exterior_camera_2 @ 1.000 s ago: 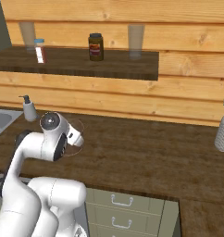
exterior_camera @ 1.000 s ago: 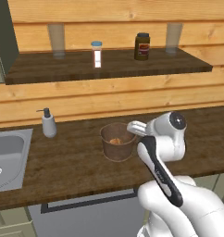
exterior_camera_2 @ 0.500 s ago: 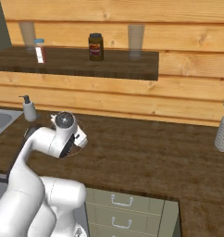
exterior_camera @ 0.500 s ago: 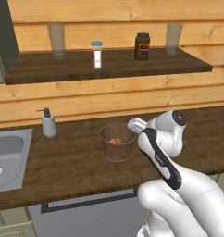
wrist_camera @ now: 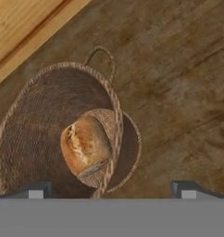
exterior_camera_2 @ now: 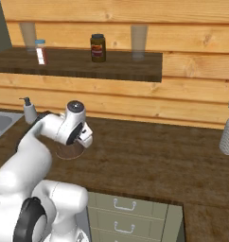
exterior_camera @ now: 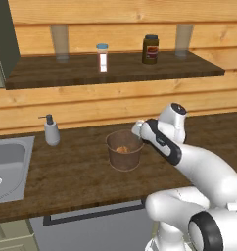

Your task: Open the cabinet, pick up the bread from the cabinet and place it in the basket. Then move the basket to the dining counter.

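The brown basket stands on the dark sink counter, below the open cabinet. The golden-brown bread lies inside it on the bottom, also seen as bread from the left base. My gripper hangs open just above the basket's right rim, its two fingertips wide apart with the rim between them and nothing held. From the left base my gripper sits at the basket's upper right edge. The dining counter is out of view.
On the cabinet board stand a white blue-capped bottle, a dark jar and two glasses. A soap dispenser and steel sink are to the left. A white vase stands far right.
The wrist has risen and swung a little, and the hand has edged left, closer over the basket's right rim. Basket and bread have not moved.
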{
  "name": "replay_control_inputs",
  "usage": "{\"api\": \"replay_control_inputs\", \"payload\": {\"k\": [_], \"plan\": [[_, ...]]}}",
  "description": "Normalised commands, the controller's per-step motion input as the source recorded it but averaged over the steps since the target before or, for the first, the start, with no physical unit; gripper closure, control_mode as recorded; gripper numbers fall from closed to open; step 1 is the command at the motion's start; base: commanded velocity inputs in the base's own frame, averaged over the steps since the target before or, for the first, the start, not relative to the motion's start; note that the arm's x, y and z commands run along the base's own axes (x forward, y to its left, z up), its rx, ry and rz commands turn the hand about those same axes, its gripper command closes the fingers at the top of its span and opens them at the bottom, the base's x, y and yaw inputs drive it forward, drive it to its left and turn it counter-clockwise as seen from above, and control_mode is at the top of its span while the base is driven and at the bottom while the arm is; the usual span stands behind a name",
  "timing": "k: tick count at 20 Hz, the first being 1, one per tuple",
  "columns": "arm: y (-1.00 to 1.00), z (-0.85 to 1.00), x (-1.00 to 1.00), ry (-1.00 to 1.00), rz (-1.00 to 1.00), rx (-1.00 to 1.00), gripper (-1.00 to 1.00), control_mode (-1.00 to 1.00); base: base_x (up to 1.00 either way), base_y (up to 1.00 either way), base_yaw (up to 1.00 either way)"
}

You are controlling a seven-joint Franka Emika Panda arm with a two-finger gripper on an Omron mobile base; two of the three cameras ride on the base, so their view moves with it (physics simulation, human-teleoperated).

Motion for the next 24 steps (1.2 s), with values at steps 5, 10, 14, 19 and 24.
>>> {"api": "replay_control_inputs", "payload": {"k": [5, 10, 14, 19, 24], "plan": [[0.12, -0.47, 0.16, 0.00, 0.01, 0.00, -1.00, -1.00, 0.00, 0.00, 0.00], [0.20, -0.56, 0.25, 0.00, 0.00, 0.00, -1.00, -1.00, 0.00, 0.00, 0.00], [0.32, -0.59, 0.38, 0.01, 0.00, 0.00, -1.00, -1.00, 0.00, 0.00, 0.00], [0.38, -0.57, 0.17, 0.01, 0.00, 0.00, 1.00, -1.00, 0.00, 0.00, 0.00], [0.11, -0.12, -0.18, 0.01, 0.01, 0.00, 1.00, -1.00, 0.00, 0.00, 0.00]]}}
